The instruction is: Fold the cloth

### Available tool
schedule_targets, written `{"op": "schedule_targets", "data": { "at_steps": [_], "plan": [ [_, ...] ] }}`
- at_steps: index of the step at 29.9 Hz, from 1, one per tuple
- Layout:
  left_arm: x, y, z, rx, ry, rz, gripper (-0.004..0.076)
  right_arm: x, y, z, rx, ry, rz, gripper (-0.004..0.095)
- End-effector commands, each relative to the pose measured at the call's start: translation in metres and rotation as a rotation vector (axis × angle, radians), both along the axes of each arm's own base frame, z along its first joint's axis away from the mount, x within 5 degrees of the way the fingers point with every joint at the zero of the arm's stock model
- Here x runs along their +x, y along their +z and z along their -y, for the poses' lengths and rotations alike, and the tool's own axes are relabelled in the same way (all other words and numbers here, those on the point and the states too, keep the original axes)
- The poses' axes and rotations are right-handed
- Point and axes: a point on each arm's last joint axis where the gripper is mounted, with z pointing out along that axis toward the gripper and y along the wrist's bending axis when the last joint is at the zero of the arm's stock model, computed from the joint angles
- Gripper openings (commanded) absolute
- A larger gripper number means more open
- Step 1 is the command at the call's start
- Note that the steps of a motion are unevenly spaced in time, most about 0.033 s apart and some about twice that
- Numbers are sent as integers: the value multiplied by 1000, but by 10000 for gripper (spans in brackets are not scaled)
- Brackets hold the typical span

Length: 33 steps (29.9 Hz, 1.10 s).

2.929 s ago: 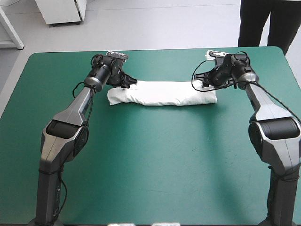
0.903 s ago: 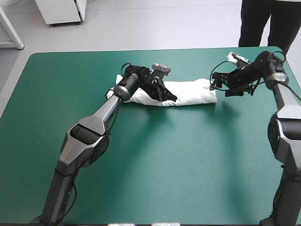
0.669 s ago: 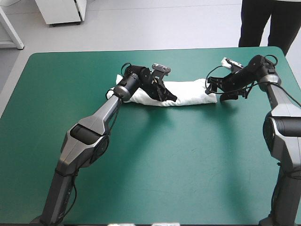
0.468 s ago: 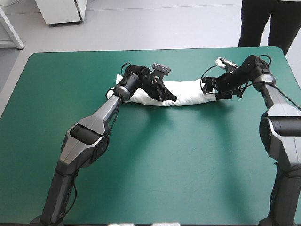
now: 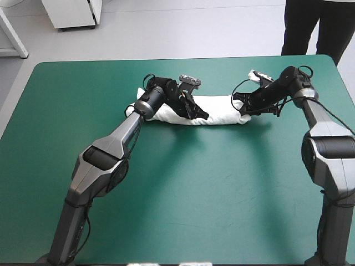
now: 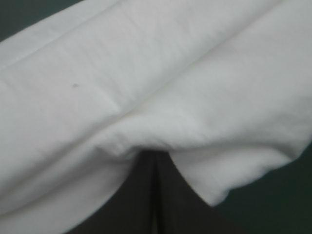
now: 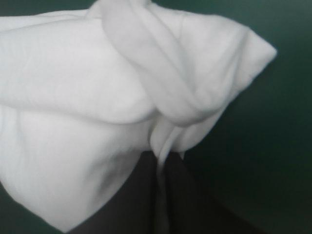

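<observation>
Teal-green desk (image 5: 166, 194) is carrying the T-shirt (image 5: 219, 111) as 1 long folded bundle near its far edge. The left gripper (image 5: 201, 115), jaws together, is pressing into its middle. The right gripper (image 5: 241, 106) is holding the right end, jaws clamped on it. I am judging that a crosswise fold is starting, so the right arm is needing to lift this end over leftward.

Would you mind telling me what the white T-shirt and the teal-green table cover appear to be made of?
The T-shirt: soft matte fabric, probably cotton; it sags in rounded folds and fine creases. The table cover: a smooth, stiffer sheet, perhaps vinyl or rubber; it lies flat with a faint sheen.
</observation>
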Motion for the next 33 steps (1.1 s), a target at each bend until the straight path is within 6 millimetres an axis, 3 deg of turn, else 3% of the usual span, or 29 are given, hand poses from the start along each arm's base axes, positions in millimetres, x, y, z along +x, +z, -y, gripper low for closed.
{"op": "schedule_targets", "data": {
  "at_steps": [1, 9, 17, 22, 27, 33],
  "plan": [
    [-6, 31, 2, -46, -10, 42, -10, -8, 72, -8, 60, 18, 177, -17],
    [-6, 31, 2, -45, -10, 39, -10, -25, 131, -13, 115, 40, 299, -17],
    [-6, 31, 1, -44, -11, 38, -10, -49, 164, -49, 136, 147, 377, -17],
    [-6, 31, 1, -44, -11, 38, -10, -57, 175, -67, 131, 183, 427, -17],
    [-6, 31, -1, -39, 2, 27, -10, -57, 175, -68, 130, 181, 435, -17],
    [-14, 68, -31, 1, 22, -16, -10, -53, 176, -66, 107, 157, 471, -17]
  ]
}}
